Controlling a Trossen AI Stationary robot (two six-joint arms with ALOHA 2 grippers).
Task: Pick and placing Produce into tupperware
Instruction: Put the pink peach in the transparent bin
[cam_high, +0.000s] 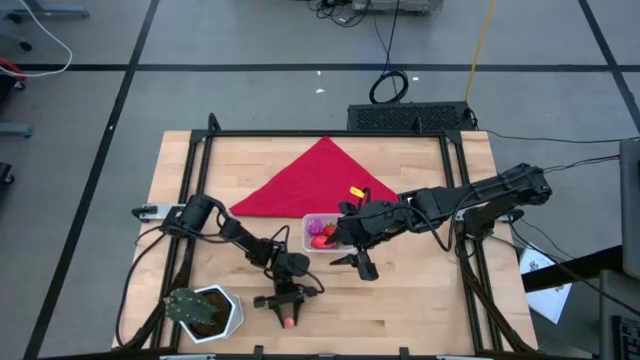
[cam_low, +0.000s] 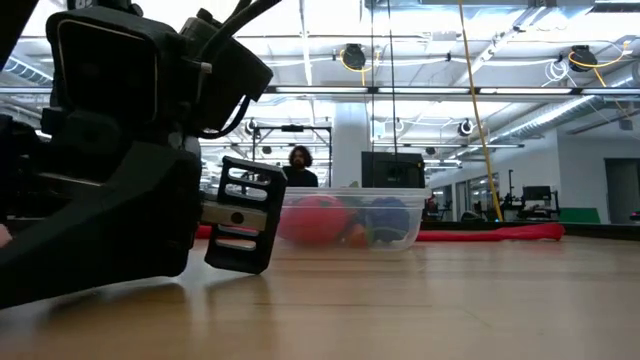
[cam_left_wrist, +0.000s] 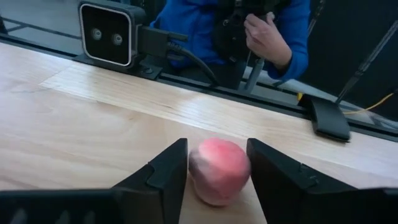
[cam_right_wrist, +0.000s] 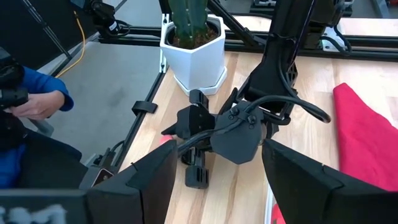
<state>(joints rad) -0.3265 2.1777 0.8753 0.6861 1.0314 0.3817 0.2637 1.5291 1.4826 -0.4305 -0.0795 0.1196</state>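
A small pink-red ball of produce (cam_left_wrist: 219, 169) rests on the wooden table near its front edge (cam_high: 288, 322). My left gripper (cam_left_wrist: 217, 168) lies low and nearly level there, one finger close on each side of the ball, slightly open. The clear tupperware (cam_high: 320, 232) stands mid-table with red and purple produce (cam_low: 330, 220) inside. My right gripper (cam_high: 362, 265) hangs open in the air just right of the tub, holding nothing. My left gripper has its two fingers (cam_left_wrist: 171, 171) close against the ball's two sides (cam_left_wrist: 194, 174), coming in about level toward the table's near edge. The ball sits on the table. Whether the fingers touch it, I cannot tell.
A red triangular cloth (cam_high: 315, 180) lies behind the tub. A white hexagonal pot (cam_high: 205, 312) with a green plant stands at the front left, close to my left arm. A camera (cam_left_wrist: 106, 34) and a person in blue (cam_left_wrist: 273, 37) are past the near edge.
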